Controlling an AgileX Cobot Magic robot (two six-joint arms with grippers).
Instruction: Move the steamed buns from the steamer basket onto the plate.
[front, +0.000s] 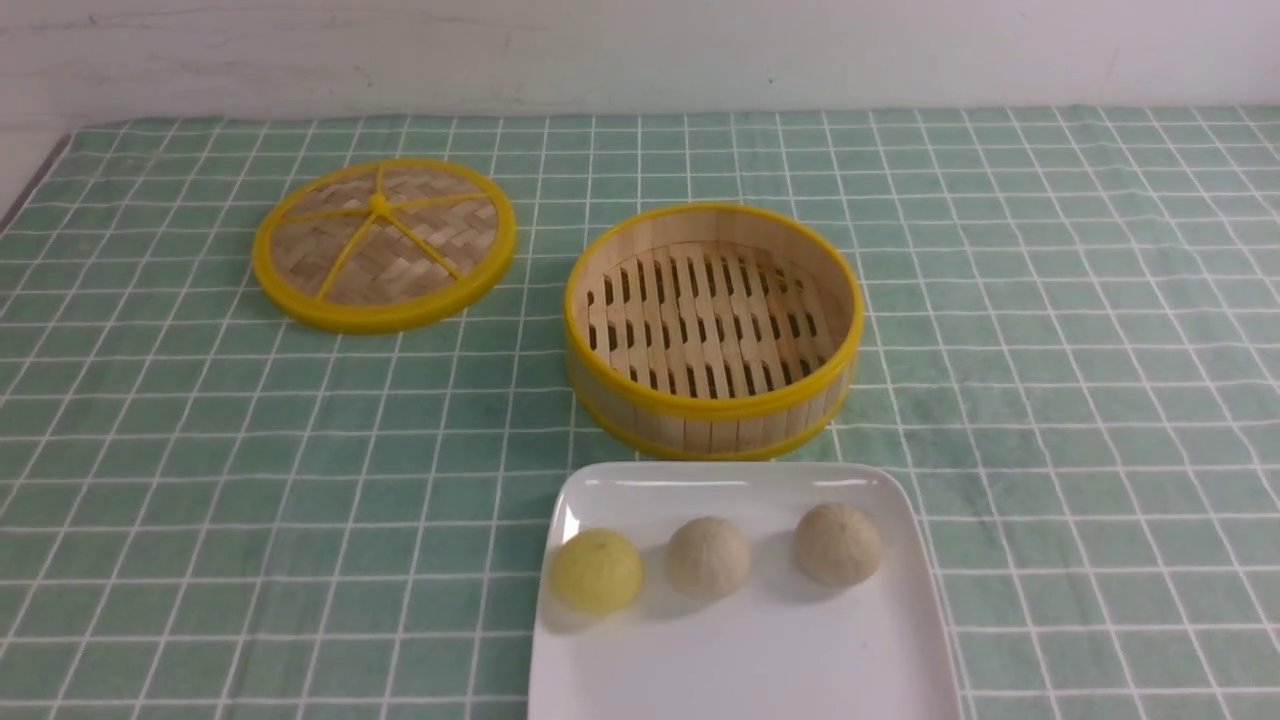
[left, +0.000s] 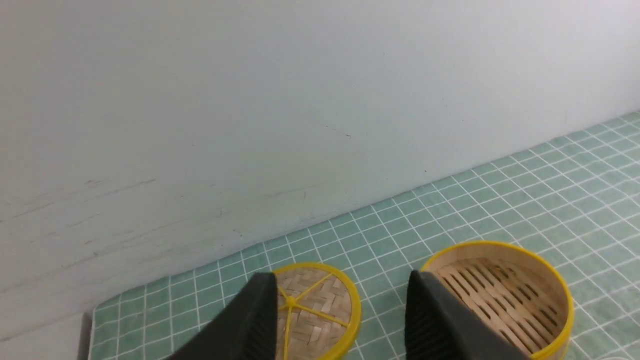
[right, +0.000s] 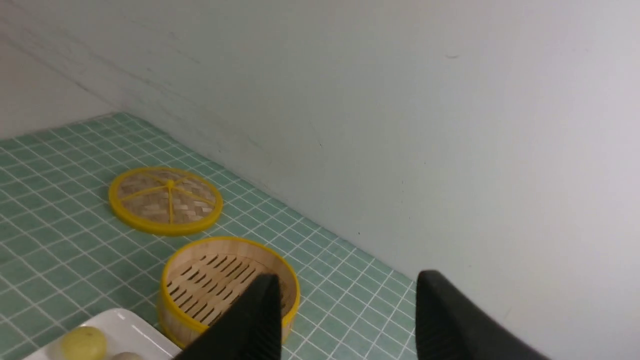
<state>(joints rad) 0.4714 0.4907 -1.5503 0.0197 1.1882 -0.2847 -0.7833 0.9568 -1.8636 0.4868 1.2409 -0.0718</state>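
Three steamed buns sit in a row on the white plate (front: 880, 640) at the front: a pale yellow bun (front: 597, 570) on the left, a beige bun (front: 708, 557) in the middle and a beige bun (front: 838, 544) on the right. The steamer basket (front: 713, 400) stands empty just behind the plate. It also shows in the left wrist view (left: 555, 280) and the right wrist view (right: 200, 260). Neither gripper shows in the front view. My left gripper (left: 342, 290) is open and empty, raised above the table. My right gripper (right: 347, 292) is open and empty, raised too. The yellow bun (right: 83, 343) and the plate (right: 130, 325) show in the right wrist view.
The flat woven lid (front: 384, 243) with yellow rim and spokes lies at the back left of the basket on the green checked cloth (front: 1080, 380). It also shows in the left wrist view (left: 320, 310) and the right wrist view (right: 166, 200). A white wall (front: 640, 50) bounds the table's far edge.
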